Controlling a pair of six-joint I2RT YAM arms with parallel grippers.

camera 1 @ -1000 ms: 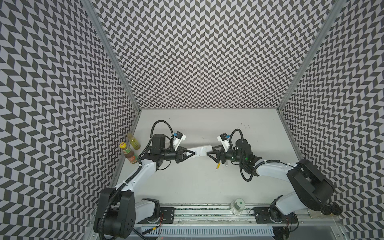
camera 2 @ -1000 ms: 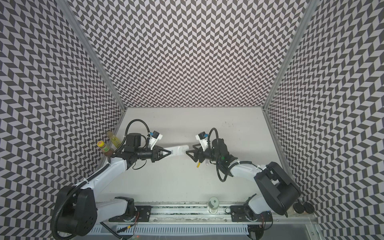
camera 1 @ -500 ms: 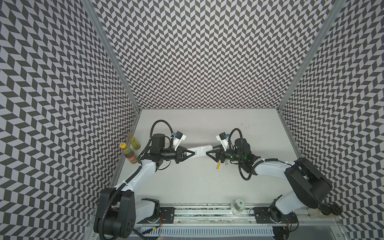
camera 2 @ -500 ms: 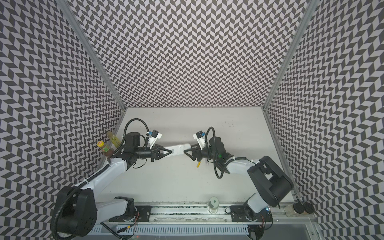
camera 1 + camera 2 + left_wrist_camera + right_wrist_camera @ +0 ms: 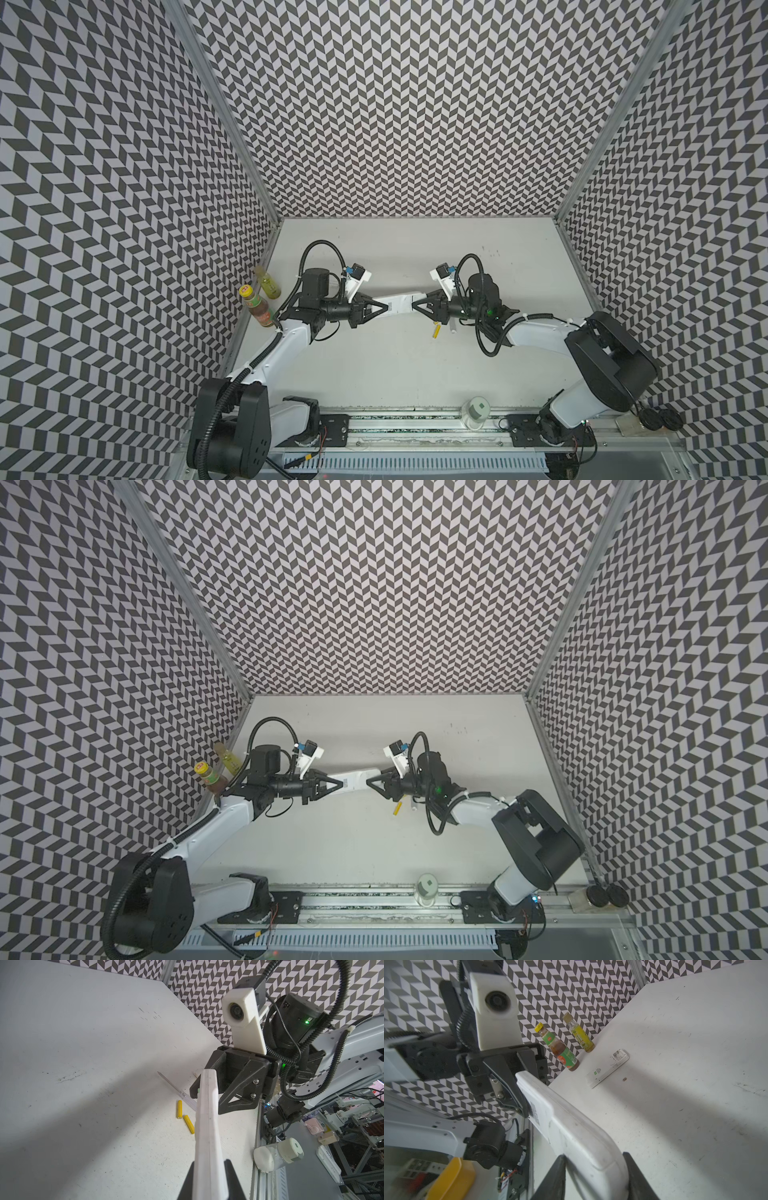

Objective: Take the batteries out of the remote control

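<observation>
My left claw (image 5: pixel 385 308) clamps one end of the remote (image 5: pixel 400 302); my right claw (image 5: pixel 414 307), parted, straddles the other (long axis runs between us). Two yellow batteries (image 5: pixel 179 1109) lie on the table (image 5: pixel 83 1064) beneath it.

Black-and-white chevrons cover the walls (image 5: pixel 395 104), filling the upper part and both sides of both top views. The table (image 5: pixel 395 365) is off-white, flecked with dark scuffs. At centre the remote (image 5: pixel 397 302) is white; the left gripper (image 5: pixel 384 306) and right gripper (image 5: pixel 415 306) are black. Two batteries (image 5: pixel 179 1112) are bright yellow. At mid-left, the brown bottle (image 5: pixel 257 309) has a yellow cap and a green-and-red label — the yellow-green bottle (image 5: pixel 269 286) is paler.
</observation>
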